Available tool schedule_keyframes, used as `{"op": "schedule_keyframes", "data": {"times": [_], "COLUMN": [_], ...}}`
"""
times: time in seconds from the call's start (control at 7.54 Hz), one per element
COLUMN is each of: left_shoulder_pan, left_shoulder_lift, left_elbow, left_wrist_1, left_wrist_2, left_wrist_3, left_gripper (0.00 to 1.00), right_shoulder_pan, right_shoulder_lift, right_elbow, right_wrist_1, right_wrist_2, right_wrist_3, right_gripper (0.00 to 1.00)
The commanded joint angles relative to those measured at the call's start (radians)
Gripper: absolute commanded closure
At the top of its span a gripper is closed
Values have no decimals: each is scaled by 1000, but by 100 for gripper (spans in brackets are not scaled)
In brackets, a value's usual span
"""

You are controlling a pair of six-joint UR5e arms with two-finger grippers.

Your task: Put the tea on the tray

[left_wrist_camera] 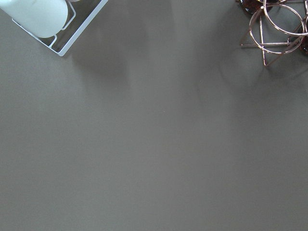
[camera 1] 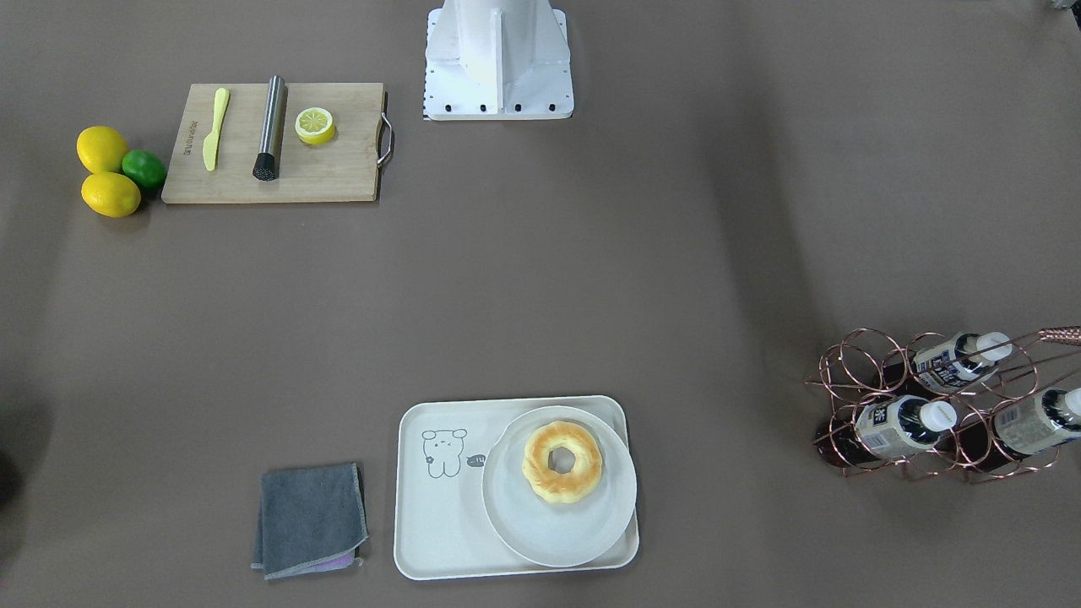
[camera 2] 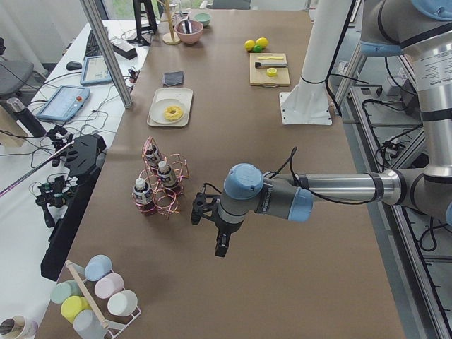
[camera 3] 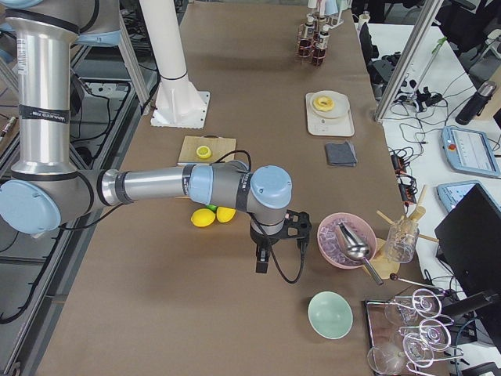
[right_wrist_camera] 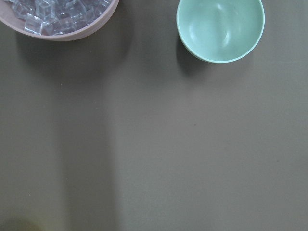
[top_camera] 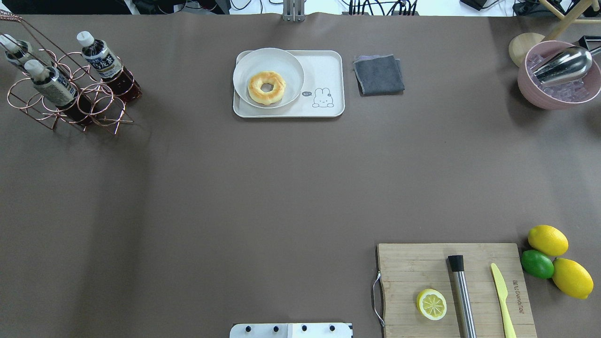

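Since both grippers show only in the side views, I can't tell whether their fingers are spread or pressed together. The left gripper [camera 2: 221, 245] hangs over table near the copper wire bottle rack [top_camera: 28, 101]. The right gripper [camera 3: 262, 262] hangs near the round pink bowl [top_camera: 558, 101].

The tea bottle [top_camera: 107, 63] is small clear plastic with dark reddish-brown drink, a white cap and a white/dark-blue label. It sits tilted in the rack, cap end up, on the side nearest the tray. Two more capped bottles share the rack.

The rack is well apart from the cream-white rounded-rectangle tray [top_camera: 324, 70]. A round white plate [top_camera: 253, 65] on the tray covers the end toward the rack, with a golden ring doughnut [top_camera: 266, 87] on it. The bear drawing shows on the tray's other end, and a folded grey cloth [top_camera: 378, 75] lies just beside that end.

The pink bowl holds clear ice cubes [right_wrist_camera: 43, 19] and a steel scoop [top_camera: 563, 63]. A mint-green bowl [right_wrist_camera: 220, 29] sits near it.
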Motion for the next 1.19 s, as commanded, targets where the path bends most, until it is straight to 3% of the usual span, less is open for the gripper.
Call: {"op": "schedule_keyframes", "data": {"times": [0.0, 1.06], "left_shoulder_pan": [-5, -21], "left_shoulder_lift": [0, -18], "left_elbow": [-1, 13], "left_wrist_1": [23, 49], "left_wrist_2": [0, 5], "left_wrist_3": [0, -3], "left_gripper": [2, 2], "right_shoulder_pan": [0, 0], "right_shoulder_lift": [-4, -4], "right_elbow": [-1, 0], "right_wrist_1": [0, 2], "right_wrist_2": [0, 0], "right_wrist_3": [-2, -5], "right_gripper": [0, 0]}}
